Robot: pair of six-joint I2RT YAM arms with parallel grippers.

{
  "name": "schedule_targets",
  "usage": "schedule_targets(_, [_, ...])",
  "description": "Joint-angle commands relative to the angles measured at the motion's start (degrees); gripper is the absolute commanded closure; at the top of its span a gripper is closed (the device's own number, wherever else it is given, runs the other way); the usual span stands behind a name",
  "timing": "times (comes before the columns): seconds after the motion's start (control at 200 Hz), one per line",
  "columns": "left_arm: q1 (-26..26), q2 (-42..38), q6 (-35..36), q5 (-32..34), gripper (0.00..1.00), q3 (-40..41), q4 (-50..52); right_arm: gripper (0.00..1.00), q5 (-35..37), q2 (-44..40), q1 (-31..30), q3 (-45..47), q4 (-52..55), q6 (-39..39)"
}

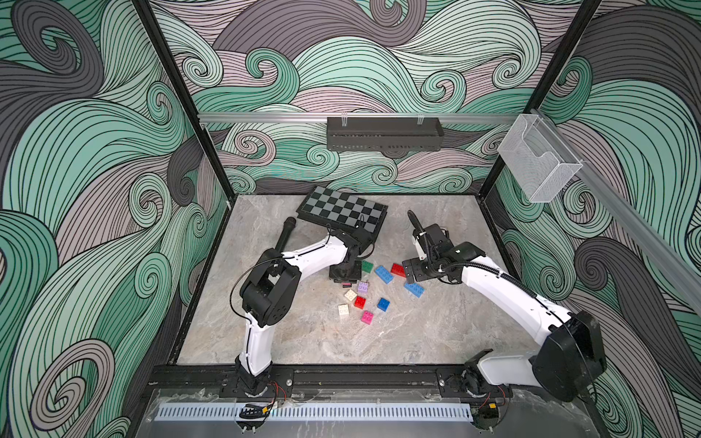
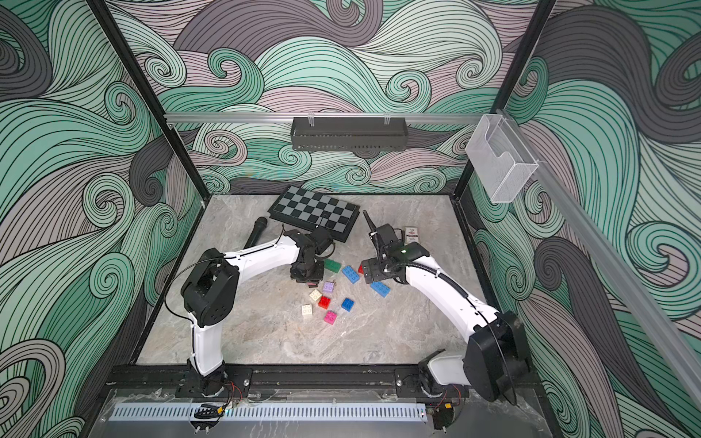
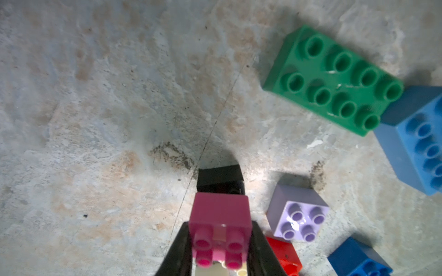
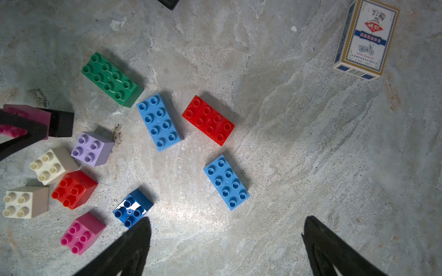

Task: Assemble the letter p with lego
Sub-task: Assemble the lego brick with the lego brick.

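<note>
Bright and even from overhead in both top views, with only faint, soft shadows on the worktop [image 1: 303, 341]; wide-angle stretch toward the edges. Softer in the left wrist view: pink brick [image 3: 221, 215] up close and out of focus, green brick [image 3: 332, 78] slightly smeared, corners dim. Crisper in the right wrist view, with white glare on the dark blue brick [image 4: 132, 210], a pale sheen on the stone beside it, and short dark shadows behind every brick.
</note>
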State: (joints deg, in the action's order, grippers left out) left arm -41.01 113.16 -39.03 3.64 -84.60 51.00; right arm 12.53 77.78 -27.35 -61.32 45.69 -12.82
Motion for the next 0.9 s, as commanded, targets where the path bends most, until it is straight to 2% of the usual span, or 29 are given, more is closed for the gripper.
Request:
schedule_targets(0.0, [0.06, -1.11, -1.97, -0.21, 0.83, -1.71, 1.12, 0.01, -1.32, 0.47, -0.15, 0.06, 0.80, -0.19])
schedule_targets(0.896, [0.15, 1.72, -3.78, 0.94, 0.81, -2.96, 2.67, 0.01, -3.15, 1.41, -0.16, 0.06, 0.71, 0.16])
